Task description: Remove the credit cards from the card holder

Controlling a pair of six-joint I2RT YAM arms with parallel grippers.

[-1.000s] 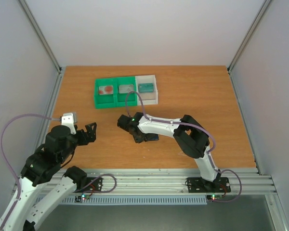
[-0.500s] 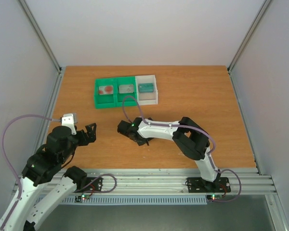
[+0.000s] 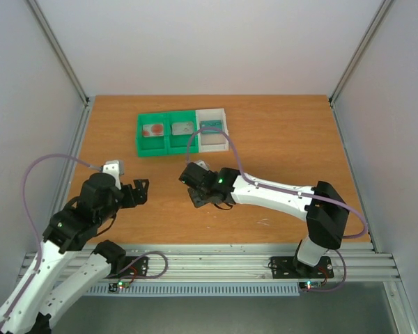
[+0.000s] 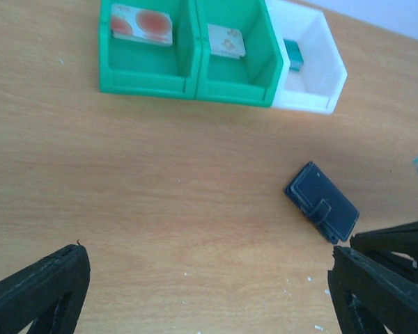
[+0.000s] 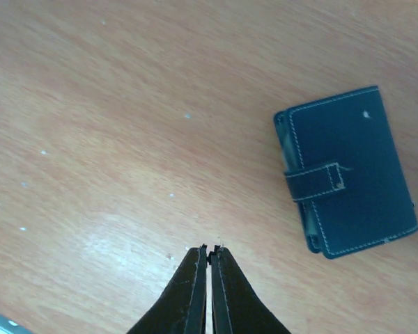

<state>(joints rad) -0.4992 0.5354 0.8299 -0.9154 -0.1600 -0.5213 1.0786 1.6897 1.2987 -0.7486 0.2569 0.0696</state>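
**A:** How far along are you?

**B:** Barely begun, by my judgement. Your card holder (image 5: 345, 181) lies flat on the table (image 5: 90, 104), shut, with its strap across the front. No card shows at its edges. One credit card (image 4: 141, 24) with red blotches lies in the left compartment of the green-and-white tray (image 4: 188, 83), so that one may already be out. Whether more sit inside the holder, I cannot tell.

**A:** And your pincers?

**B:** Your right gripper (image 5: 210, 249) has its fingers pressed together on nothing, tips over bare wood, near the holder but apart from it. Your left gripper (image 4: 205, 249) is spread wide and empty, off to the holder's left and not touching it.

**A:** What differs from a second ago?

**B:** Your right arm was lower then, with its elbow nearer the middle. Now it is raised higher, with its elbow out to the right, the wrist over much the same spot. Your left arm has crept a little toward the middle. The tray has not moved. You have yet to undo the strap and draw any cards out
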